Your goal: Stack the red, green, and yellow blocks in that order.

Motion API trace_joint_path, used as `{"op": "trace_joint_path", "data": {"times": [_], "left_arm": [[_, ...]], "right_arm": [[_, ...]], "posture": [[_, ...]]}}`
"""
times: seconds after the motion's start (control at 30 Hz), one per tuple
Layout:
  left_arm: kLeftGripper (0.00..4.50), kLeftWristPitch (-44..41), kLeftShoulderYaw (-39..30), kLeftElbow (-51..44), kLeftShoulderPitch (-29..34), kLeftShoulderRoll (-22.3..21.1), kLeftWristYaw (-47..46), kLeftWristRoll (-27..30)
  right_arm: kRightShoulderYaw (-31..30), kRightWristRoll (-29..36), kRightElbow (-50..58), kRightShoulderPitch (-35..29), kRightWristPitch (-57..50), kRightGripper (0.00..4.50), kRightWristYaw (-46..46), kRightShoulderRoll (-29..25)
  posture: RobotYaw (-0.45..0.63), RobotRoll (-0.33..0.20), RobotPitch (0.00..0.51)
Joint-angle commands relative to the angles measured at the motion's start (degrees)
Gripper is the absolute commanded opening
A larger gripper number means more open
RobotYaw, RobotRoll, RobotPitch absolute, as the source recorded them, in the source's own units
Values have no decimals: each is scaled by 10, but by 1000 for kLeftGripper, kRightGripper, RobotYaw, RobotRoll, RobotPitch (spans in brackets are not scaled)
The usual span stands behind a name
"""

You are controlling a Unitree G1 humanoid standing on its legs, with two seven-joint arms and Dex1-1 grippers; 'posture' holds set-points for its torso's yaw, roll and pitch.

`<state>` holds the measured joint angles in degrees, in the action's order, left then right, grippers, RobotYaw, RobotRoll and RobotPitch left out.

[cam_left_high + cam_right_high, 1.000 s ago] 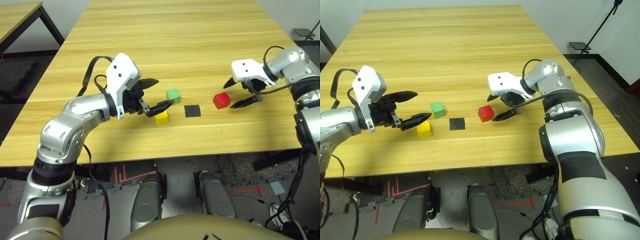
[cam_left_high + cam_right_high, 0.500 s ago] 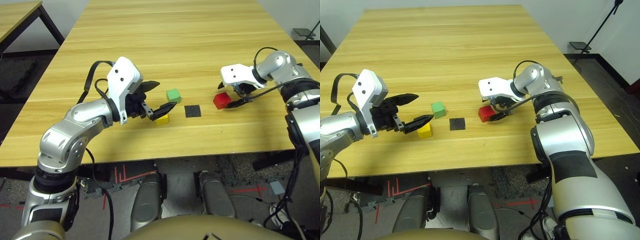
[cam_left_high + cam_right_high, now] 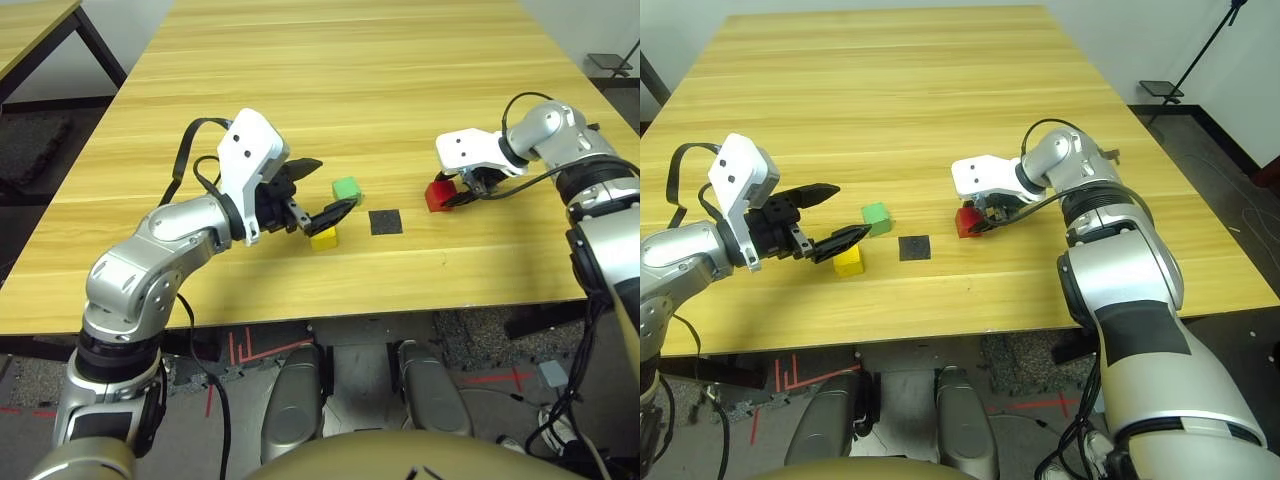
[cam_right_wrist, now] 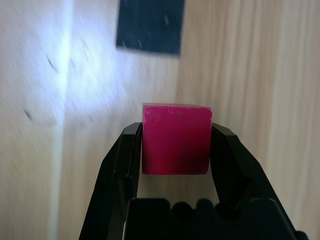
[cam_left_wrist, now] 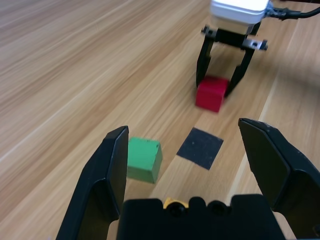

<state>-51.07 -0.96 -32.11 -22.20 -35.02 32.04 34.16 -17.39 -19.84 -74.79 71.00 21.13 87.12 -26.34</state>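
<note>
Gripping the red block point(image 4: 176, 138) from both sides, the right gripper point(image 4: 175, 150) has its black fingers pressed against the cube's faces, just right of the black square patch point(image 3: 385, 221) in the near half of the tabletop point(image 3: 350, 90). Green block point(image 3: 346, 189) and yellow block point(image 3: 323, 238) sit left of the patch. Over the yellow one the left gripper point(image 3: 318, 191) hangs spread wide, holding nothing. Dark floor point(image 3: 40, 140) surrounds the table.

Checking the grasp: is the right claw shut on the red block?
Yes, shut: right claw fingers press both sides of the red block.
</note>
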Motion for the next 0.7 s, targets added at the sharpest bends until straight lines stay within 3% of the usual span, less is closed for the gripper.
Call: {"op": "trace_joint_path", "data": {"times": [0.03,0.43,0.7], "left_arm": [[4500,6,17,16,-4,3,3,-9],[4500,14,51,51,-19,-2,12,-49],[4500,19,58,60,-28,14,5,-68]], "right_arm": [[3,24,45,3,-32,2130,45,7],[-59,-6,318,-91,-214,2130,21,52],[-90,-8,402,-123,-276,2130,-6,52]], "posture": [[504,-231,122],[528,-243,133],[534,-248,135]]}}
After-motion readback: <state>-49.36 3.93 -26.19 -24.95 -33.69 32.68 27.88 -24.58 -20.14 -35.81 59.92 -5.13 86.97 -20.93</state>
